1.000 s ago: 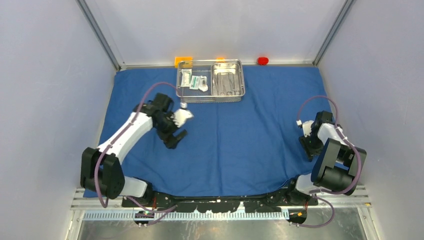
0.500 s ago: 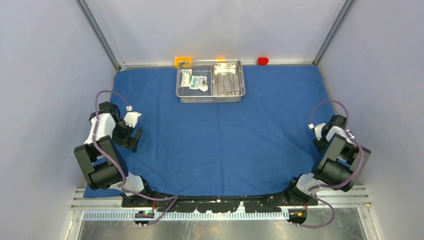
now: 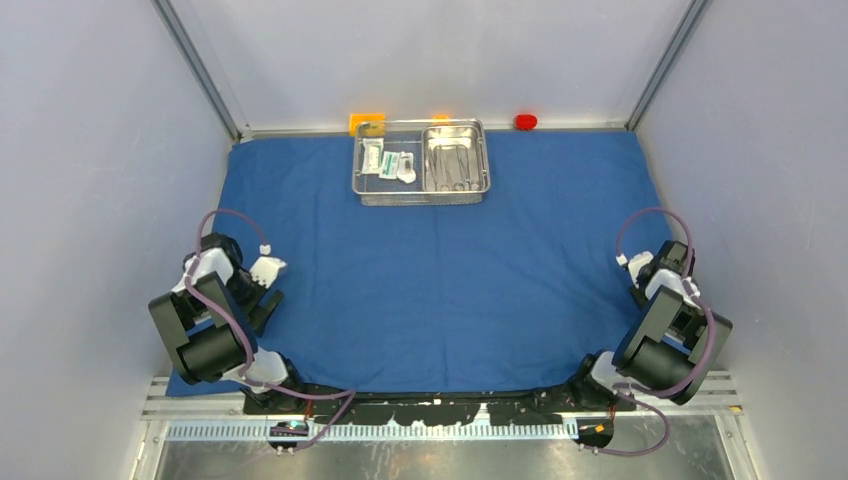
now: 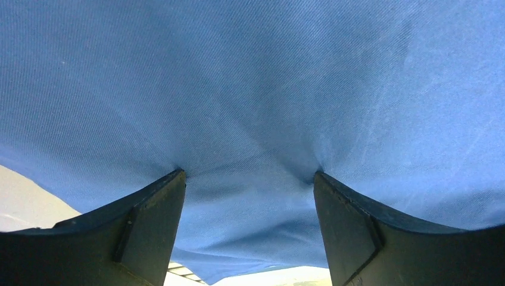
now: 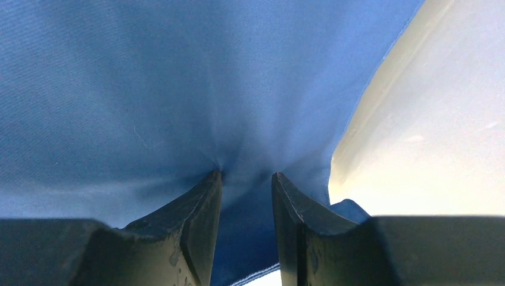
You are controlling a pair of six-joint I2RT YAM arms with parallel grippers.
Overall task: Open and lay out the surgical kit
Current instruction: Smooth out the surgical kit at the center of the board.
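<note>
Left gripper [image 4: 249,174]: is being held at the near left of the scene, low over the cloth, its arm folded back by the base. Its fingers [image 4: 149,226] are being held spread wide, nothing being gripped, and both tips are being pressed into the fabric, which is being dimpled beneath them.

Blue cloth wrap [image 3: 450,270]: is being seen opened out flat, with nearly the whole table covered from the far wall to the near edge.

Orange blocks [image 3: 366,122]: are being shown at the far edge, just behind the basket's left part.

Wire-mesh basket [image 3: 421,198]: is being carried on the far middle of the cloth, well apart from both grippers.

Three small white packets [image 3: 390,162]: are being held in the basket's left half, side by side.

Steel tray [image 3: 456,128]: is being held in the basket's right half.

Slim metal instruments [image 3: 452,168]: are being seen lying in the tray; they are too small to be told apart.

Red block [image 3: 525,122]: is being shown at the far edge, right of the basket.

Right gripper [image 5: 247,174]: is being held at the near right, near the cloth's right border, with bare pale table [image 5: 429,119] just beyond. Its fingers [image 5: 196,226] are being held only a narrow gap apart with the tips pressed on the cloth; nothing seems to be pinched between them.
</note>
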